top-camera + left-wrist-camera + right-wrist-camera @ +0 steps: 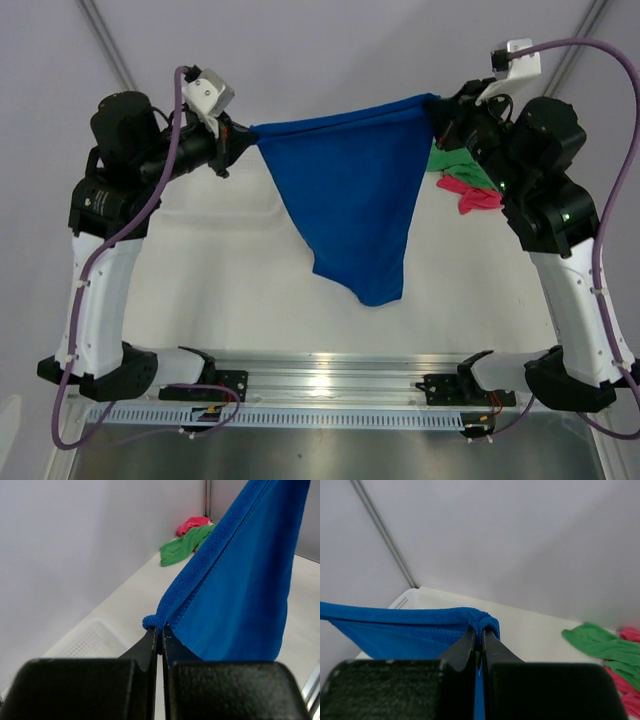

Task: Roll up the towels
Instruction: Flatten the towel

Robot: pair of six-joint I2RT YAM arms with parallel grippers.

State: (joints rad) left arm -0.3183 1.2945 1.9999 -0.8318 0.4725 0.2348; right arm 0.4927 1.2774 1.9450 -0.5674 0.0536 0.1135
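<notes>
Top view, right of centre: green towel (452, 163) and pink towel (478, 196) partly hidden behind right arm (545, 190).
Left wrist: blue towel (240, 590) cut by top edge. White basket (90, 639) blurred, lower left, partly behind left hand (160, 632).
Right wrist: pink towel cut by right edge.

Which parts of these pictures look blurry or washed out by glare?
Top view: glare whitens the metal rail at the bottom; the blue towel is evenly lit. Left wrist view: the left fingers up close are dark and soft, the towel's weave crisp, the green towel behind slightly fuzzy. Right wrist view: the right fingers dark and blurred.
</notes>
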